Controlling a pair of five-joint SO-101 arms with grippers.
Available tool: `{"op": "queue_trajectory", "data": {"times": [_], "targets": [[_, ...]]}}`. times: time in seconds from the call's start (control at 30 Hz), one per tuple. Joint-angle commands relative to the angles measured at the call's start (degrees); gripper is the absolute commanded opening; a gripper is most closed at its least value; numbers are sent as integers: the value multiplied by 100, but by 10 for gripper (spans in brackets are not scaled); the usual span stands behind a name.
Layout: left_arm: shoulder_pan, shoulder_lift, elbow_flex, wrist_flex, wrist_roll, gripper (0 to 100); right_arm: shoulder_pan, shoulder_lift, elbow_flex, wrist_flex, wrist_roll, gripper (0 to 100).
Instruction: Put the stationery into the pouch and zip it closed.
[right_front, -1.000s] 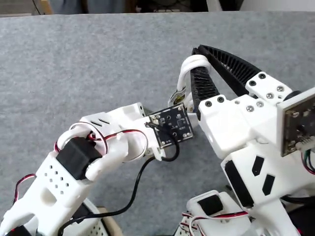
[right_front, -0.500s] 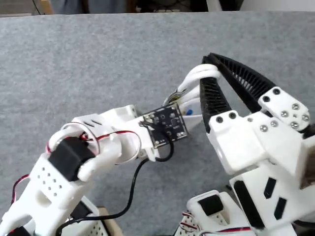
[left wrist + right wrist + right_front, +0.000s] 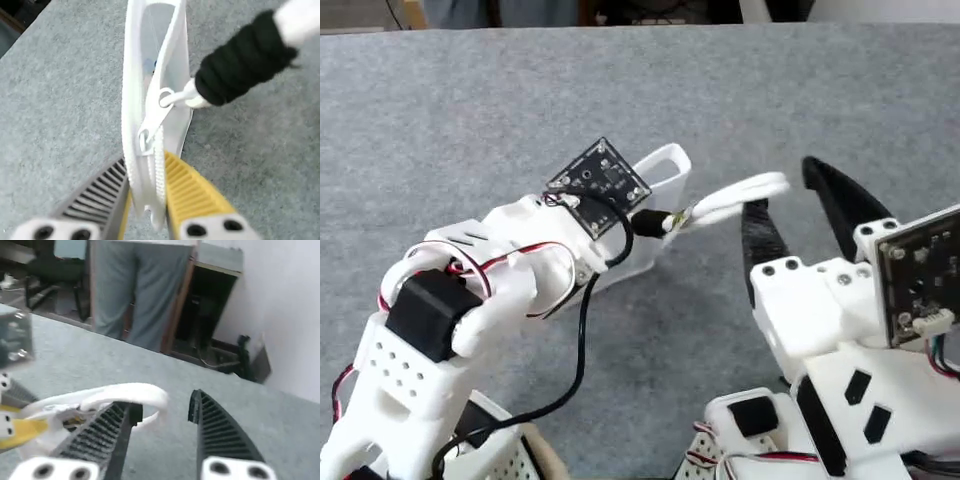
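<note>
Translucent white pouch (image 3: 131, 90), standing on its long edge, one end pinched between the fingers of the left gripper (image 3: 147, 172). Zipped only beside those fingers, as far as the slider (image 3: 144, 139); mouth gaping beyond. Faint blue stationery (image 3: 150, 64) inside. White strap (image 3: 735, 198) running from the pull ring toward the right gripper (image 3: 782, 185).

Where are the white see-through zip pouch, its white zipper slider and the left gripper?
white see-through zip pouch (image 3: 132, 75), left wrist view, on its long white edge band.
white zipper slider (image 3: 145, 139), left wrist view, on the slider body.
left gripper (image 3: 144, 164), left wrist view, midway between fingertips clamped on the pouch.
</note>
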Motion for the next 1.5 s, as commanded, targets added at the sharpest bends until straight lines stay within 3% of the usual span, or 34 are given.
{"op": "queue_trajectory", "data": {"times": [0.0, 0.2, 0.4, 0.7, 0.9, 1.2, 1.47], "targets": [[-66, -53, -321, 0, 132, 28, 343, -145, 4, 53, -9, 179], [-119, -35, -356, 0, 334, 28, 396, -312, 233, 88, 9, 181], [-637, -26, -347, -9, 369, 28, 818, -470, 1807, 105, 932, 186], [-734, -26, -303, -53, 668, 28, 343, -470, 3574, 88, 967, 433], [-1068, -26, -303, -53, 686, 28, 255, -470, 4163, 97, 958, 488], [-1130, -18, -295, -53, 782, 28, -1125, -479, 4004, 53, 571, 489], [-919, -18, -242, -53, 1055, 28, -1916, -514, 2993, -668, -378, 488]]}}
